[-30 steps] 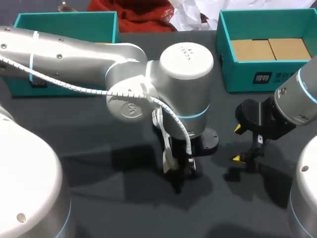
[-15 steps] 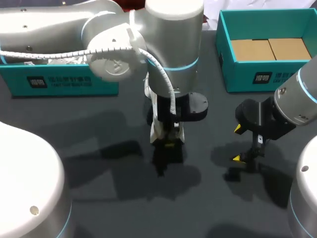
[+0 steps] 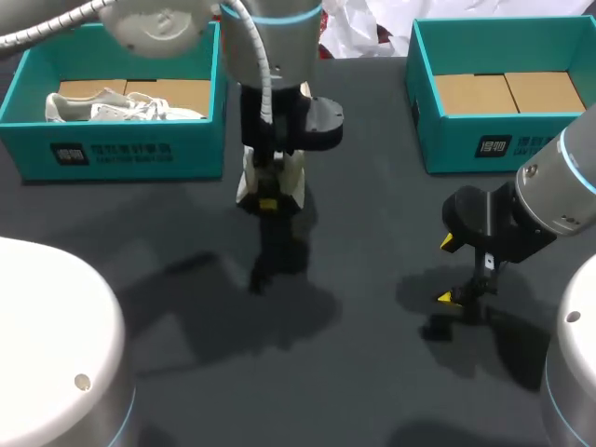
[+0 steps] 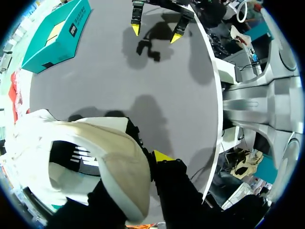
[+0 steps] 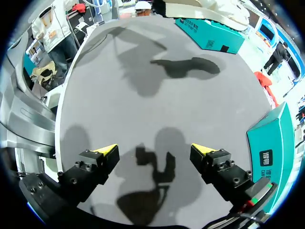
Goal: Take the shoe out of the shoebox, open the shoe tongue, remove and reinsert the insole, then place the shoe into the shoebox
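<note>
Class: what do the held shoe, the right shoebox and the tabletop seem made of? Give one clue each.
Held shoe: likely canvas, matte off-white, soft bending edges.
Right shoebox: cardboard, smooth teal outside, plain brown panels inside.
Tabletop: matte dark grey, soft shadows; material unclear.

White print fronts the left shoebox (image 3: 112, 154) and the right shoebox (image 3: 503, 146); none of it legible.

Dark grey matte tabletop (image 3: 372, 233) crossed by soft shadows, open teal cardboard box (image 3: 447, 140) upright at its far right, black label on the front wall, two plain brown cardboard panels (image 3: 507, 93) lying flat side by side inside it
</note>
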`<action>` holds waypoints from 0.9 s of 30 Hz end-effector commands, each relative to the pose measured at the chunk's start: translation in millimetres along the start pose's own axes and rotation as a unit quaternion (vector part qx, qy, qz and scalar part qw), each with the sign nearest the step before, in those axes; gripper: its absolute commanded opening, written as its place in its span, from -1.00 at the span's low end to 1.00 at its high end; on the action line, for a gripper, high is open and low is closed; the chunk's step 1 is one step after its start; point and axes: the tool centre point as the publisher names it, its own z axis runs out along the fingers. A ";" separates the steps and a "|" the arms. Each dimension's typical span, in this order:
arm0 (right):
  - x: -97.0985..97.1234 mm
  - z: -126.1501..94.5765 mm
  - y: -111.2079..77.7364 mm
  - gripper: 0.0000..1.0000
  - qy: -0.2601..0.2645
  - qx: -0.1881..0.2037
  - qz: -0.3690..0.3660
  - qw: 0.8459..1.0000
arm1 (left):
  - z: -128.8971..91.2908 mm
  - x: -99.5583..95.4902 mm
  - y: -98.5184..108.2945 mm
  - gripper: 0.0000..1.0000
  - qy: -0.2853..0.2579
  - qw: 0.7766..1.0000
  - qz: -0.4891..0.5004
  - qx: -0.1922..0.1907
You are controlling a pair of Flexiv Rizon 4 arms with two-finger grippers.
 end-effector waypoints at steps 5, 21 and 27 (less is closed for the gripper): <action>2.0 -0.6 -1.0 1.00 -0.002 0.000 0.000 1.000 | -27.7 -2.7 24.3 -1.00 -0.013 1.000 0.007 -0.002; 2.0 -0.6 -1.0 1.00 -0.002 0.000 0.000 1.000 | -41.5 -38.2 76.7 -1.00 0.002 1.000 0.007 0.005; 2.0 -0.6 -1.0 1.00 -0.002 0.000 0.000 1.000 | -49.5 -68.2 132.8 -1.00 0.010 1.000 -0.001 0.002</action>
